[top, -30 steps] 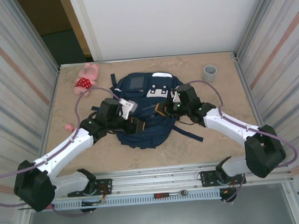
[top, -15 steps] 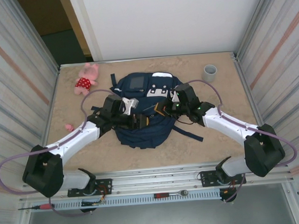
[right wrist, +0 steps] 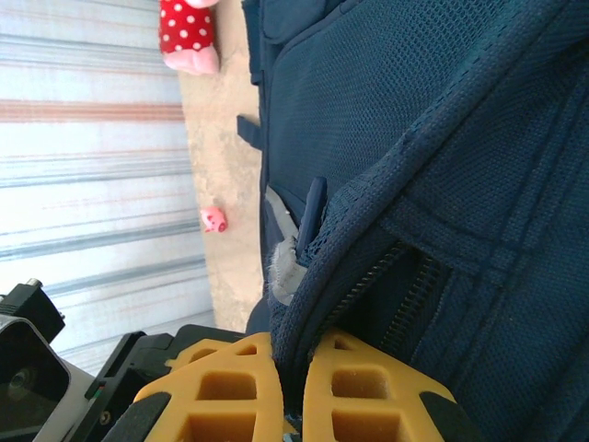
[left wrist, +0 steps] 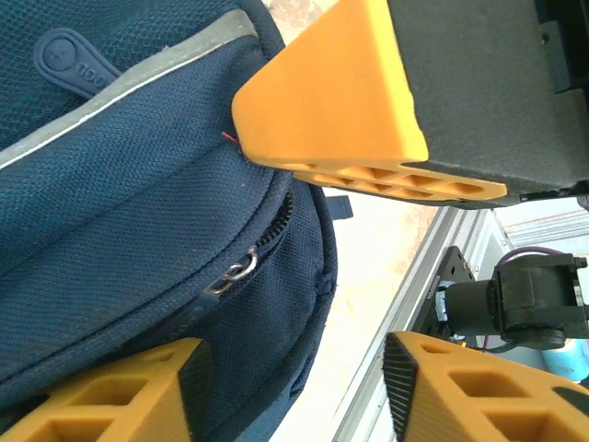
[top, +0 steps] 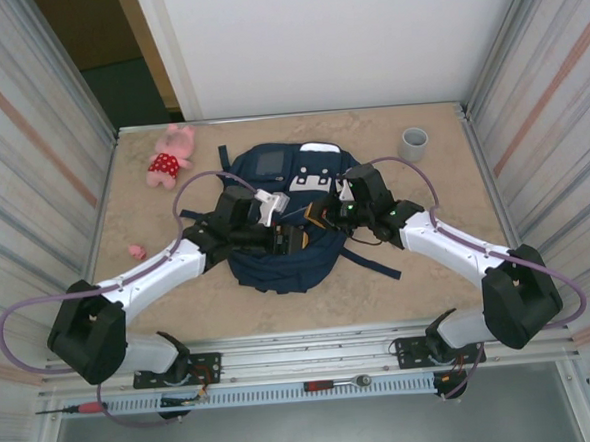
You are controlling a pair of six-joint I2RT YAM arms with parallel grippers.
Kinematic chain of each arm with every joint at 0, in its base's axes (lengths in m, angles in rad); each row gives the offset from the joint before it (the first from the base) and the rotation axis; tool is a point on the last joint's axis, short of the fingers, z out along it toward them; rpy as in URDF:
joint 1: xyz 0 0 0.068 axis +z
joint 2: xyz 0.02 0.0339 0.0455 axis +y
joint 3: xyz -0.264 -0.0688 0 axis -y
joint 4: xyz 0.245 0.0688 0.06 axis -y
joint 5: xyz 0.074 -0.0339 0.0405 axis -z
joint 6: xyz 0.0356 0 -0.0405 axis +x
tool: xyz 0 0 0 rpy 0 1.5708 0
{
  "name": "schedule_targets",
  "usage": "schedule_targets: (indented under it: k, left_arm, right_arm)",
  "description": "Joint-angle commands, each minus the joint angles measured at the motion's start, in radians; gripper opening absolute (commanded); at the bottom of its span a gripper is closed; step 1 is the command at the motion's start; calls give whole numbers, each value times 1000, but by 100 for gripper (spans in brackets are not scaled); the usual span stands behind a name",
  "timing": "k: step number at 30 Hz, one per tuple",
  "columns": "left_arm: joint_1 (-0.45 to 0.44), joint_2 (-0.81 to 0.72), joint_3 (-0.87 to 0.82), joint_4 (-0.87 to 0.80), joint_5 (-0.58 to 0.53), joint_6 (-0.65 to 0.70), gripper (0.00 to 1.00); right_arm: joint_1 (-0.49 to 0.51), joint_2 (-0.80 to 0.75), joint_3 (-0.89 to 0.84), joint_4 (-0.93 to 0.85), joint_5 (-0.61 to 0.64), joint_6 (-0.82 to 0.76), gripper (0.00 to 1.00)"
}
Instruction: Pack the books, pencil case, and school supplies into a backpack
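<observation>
The table [top: 380, 296] is carrying the backpack [top: 278, 267], which is lying flat at the middle, slightly toward the far edge. Its interior is hidden, so what it is holding cannot be told. Since both claws are working at the zipper line, loading is judged to be complete or nearly so. The step in hand appears to be managing the opening, probably to close it. In the right wrist view the zipper appears to be standing partly open. A pink plush toy [top: 171, 153] near the far left corner and a grey cup [top: 413, 142] near the far right corner are lying well apart from the backpack.

The left arm [top: 158, 279] is reaching in from the near left corner and the right arm [top: 457, 251] from the near right corner. Both are meeting over the backpack's middle. The right claw [top: 317, 218] is pinching a fold of navy fabric beside the zipper teeth, jaws fully closed on it. The left claw [top: 291, 239] is hovering just beside it, jaws standing partway apart and gripping nothing, with one finger [left wrist: 101, 396] over the backpack. The zipper pull [left wrist: 230, 272] is lying just ahead of that gap, untouched.
</observation>
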Motion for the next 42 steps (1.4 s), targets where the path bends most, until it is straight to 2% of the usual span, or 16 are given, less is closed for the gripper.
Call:
schedule_targets:
  k: [1, 3, 10, 23, 30, 42]
  left_arm:
    - [-3, 2, 2, 48, -49, 17, 50]
    - [-3, 0, 5, 25, -84, 17, 50]
    - [23, -59, -18, -71, -232, 9, 65]
    - [46, -58, -57, -6, -203, 1, 71]
    - [15, -11, -27, 118, -70, 5, 52]
    - [-10, -9, -33, 158, -75, 18, 32]
  right_arm:
    - [16, -8, 45, 42, -15, -32, 0]
    - [18, -10, 45, 39, -14, -33, 0]
    - [19, -20, 44, 19, -10, -38, 0]
    - [26, -16, 65, 24, -20, -39, 0]
    - [35, -5, 75, 32, -31, -46, 0]
    - [39, 0, 85, 24, -38, -52, 0]
